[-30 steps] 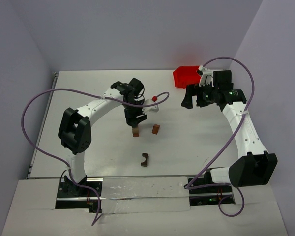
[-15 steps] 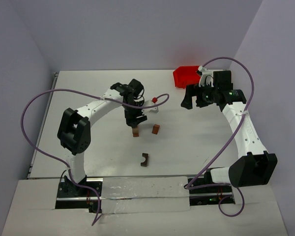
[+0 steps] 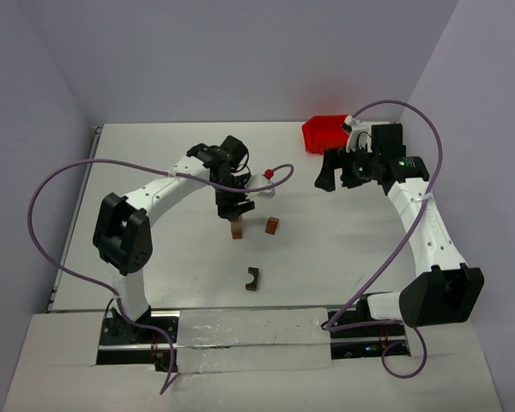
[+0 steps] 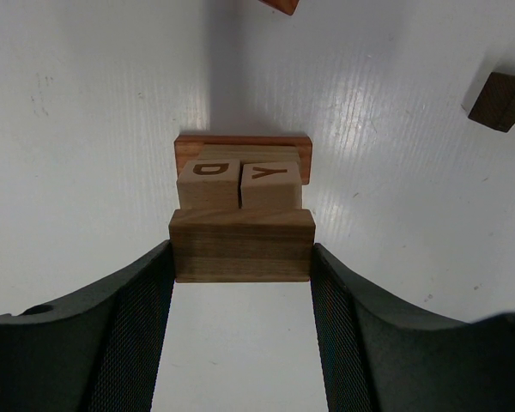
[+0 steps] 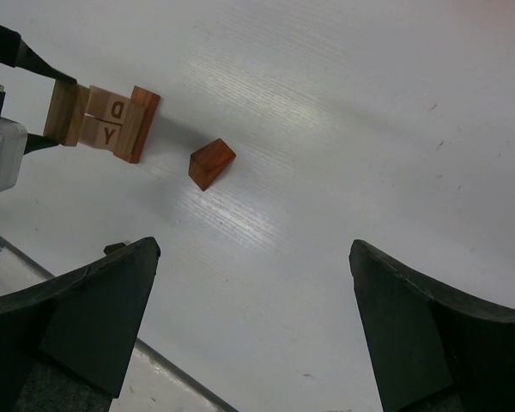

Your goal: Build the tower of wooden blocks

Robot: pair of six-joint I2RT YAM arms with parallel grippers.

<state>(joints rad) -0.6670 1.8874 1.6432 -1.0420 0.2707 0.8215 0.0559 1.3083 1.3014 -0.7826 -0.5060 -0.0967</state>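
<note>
**Left gripper (image 4: 240,264) clamps the top bar (image 4: 242,247) of a 5-piece tower (image 3: 237,228)**

Nearest the arm bases, 1 dark arch block (image 3: 253,278) lies alone on the table (image 3: 326,249). Beyond it the tower stands on 1 reddish base block (image 4: 240,146). On that lies 1 lighter wood piece, then 2 letter cubes (image 4: 208,182), D and Y, side by side, with the 1 brown bar across them. The bar is pinched by its ends and seems to rest on the cubes, though I can't be sure. 1 loose reddish block (image 3: 273,226) sits just right of the tower. Farther back, the right gripper (image 5: 253,253) hangs with its jaws wide, holding nothing, near 1 red bin (image 3: 324,133).
</note>
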